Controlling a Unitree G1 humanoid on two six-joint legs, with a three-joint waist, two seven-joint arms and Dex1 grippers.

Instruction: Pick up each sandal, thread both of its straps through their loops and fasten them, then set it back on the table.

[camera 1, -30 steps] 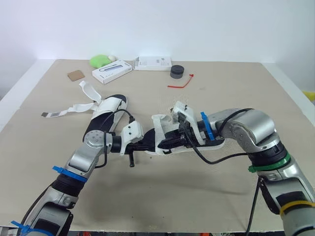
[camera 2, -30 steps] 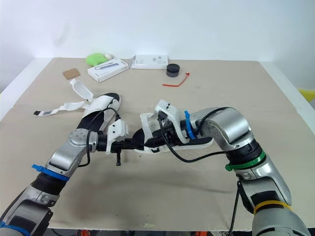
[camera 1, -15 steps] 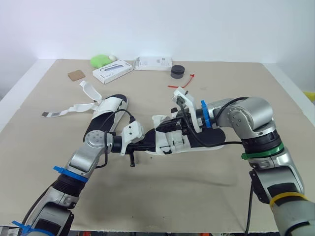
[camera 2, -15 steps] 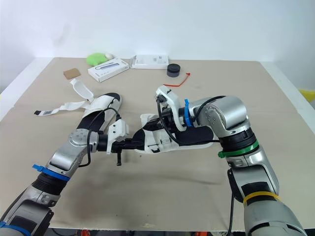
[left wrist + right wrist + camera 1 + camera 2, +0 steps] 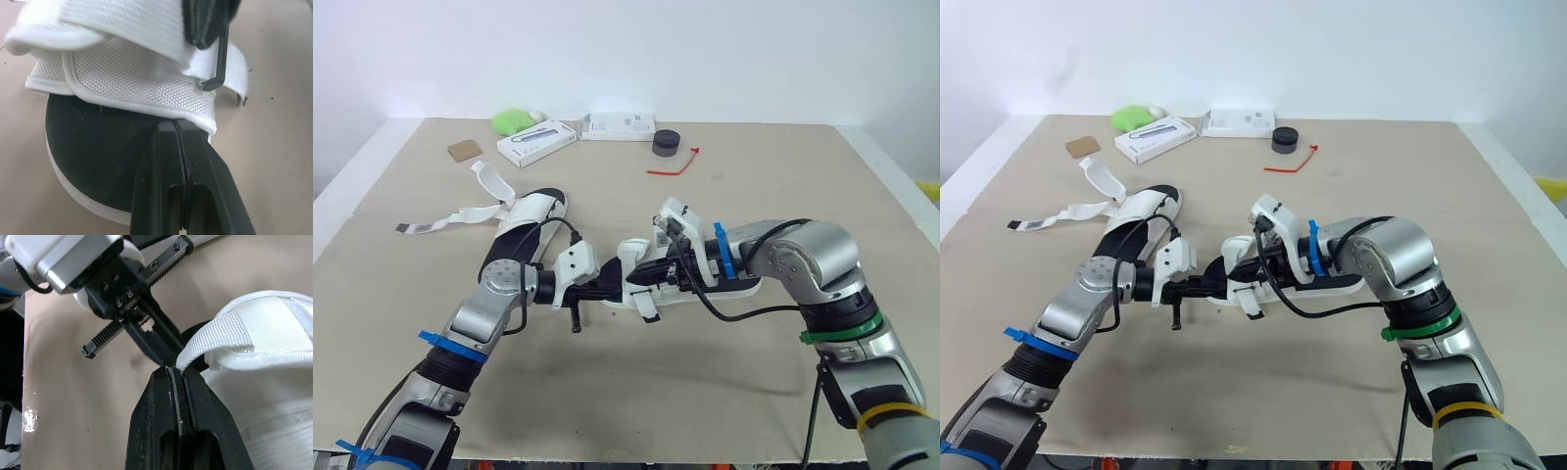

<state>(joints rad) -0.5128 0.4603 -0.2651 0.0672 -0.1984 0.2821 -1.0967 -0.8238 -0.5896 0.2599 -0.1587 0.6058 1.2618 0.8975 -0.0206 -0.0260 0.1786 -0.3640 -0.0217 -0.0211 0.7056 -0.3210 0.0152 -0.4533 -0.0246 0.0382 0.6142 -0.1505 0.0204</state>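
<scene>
Left gripper (image 5: 611, 290) clenched on sandal (image 5: 93, 147) toe edge. Right gripper (image 5: 172, 376) pinches strap (image 5: 220, 330) between its jaws. Advice: anchor toe firmly, draw strap taut, untwisted.

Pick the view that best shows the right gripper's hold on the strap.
Right wrist view: the right gripper pinches the white strap up close. Eye views show it from afar, at the sandal. Left wrist view catches one fingertip.
</scene>
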